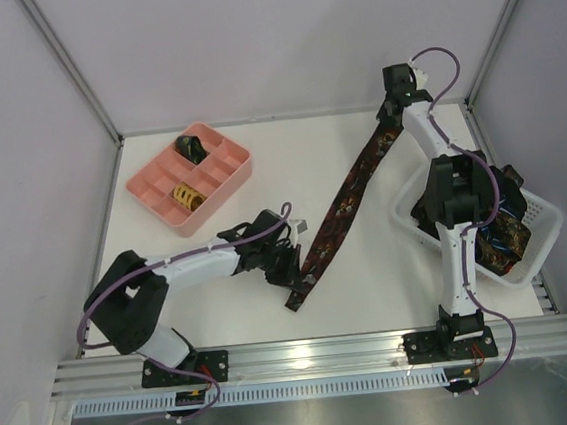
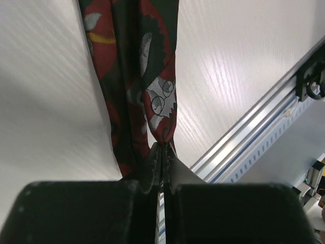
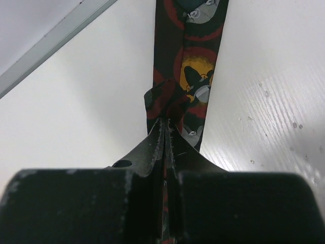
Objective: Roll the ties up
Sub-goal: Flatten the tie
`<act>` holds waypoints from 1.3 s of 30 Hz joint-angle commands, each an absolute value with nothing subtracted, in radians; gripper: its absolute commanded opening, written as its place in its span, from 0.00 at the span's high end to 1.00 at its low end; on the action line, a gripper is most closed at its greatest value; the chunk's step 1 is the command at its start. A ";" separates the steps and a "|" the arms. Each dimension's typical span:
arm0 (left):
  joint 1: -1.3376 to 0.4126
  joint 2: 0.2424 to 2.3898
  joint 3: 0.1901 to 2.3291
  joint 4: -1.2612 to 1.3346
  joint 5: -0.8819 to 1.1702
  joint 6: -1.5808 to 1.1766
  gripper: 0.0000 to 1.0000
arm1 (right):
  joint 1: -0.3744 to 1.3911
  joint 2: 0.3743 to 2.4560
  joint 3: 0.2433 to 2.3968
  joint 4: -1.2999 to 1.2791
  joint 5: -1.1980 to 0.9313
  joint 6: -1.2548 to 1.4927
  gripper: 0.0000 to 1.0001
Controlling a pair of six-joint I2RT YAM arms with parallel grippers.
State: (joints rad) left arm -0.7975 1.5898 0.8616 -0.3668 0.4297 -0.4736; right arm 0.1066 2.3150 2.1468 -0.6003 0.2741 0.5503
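one tie (image 1: 347,198) lies drawn out straight on the white worktop (image 1: 228,316). it runs on a slant to the right of the pink tray (image 1: 220,195). its far end reaches past the level of the tray's far corner, and its near end lies nearer the arms than the tray's near corner. dark ground, red-orange rounds, grey and yellow figures.

left hand (image 1: 298,274): right of the tray and nearer the arms, at the tie's near end. wrist view shows the fingers (image 2: 151,170) pressed together with no gap, pinching a bunched fold of the tie. the rest of the cloth runs away flat across the worktop.

right hand (image 1: 391,122): far right of the tray, level with its far corner, at the tie's other end. fingers (image 3: 152,147) likewise closed tight, with a puckered bit of the tie caught between the tips.

inside the tray: a dark rolled tie (image 1: 192,145) in a far-corner compartment and a yellow-patterned rolled tie (image 1: 186,195) in a compartment toward the near edge. the other compartments look pink and bare.

white mesh basket (image 1: 543,216): well right of the tray, beyond the stretched tie. it holds heaped ties (image 1: 507,236), dark with blue and orange, partly hidden behind the right arm.
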 commanded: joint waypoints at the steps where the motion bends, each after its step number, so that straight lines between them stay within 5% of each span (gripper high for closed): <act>1: -0.802 1.450 0.799 -0.288 0.457 -0.514 0.99 | 0.091 2.319 2.163 -0.569 0.282 0.565 1.00; 8: -0.787 1.260 0.638 -0.203 0.384 -0.604 1.00 | 0.049 2.338 2.164 -0.549 0.253 0.603 1.00; 17: -0.765 1.469 0.655 -0.183 0.427 -0.600 0.99 | 0.037 2.440 2.223 -0.532 0.195 0.630 1.00; 39: -0.713 1.445 0.592 -0.175 0.457 -0.574 0.96 | 0.032 2.519 2.258 -0.445 0.170 0.557 1.00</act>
State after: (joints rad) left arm -0.7300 1.4658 0.6136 -0.1867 0.4274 -0.5850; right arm 0.0307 2.5118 2.2093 -0.5312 0.1711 0.5930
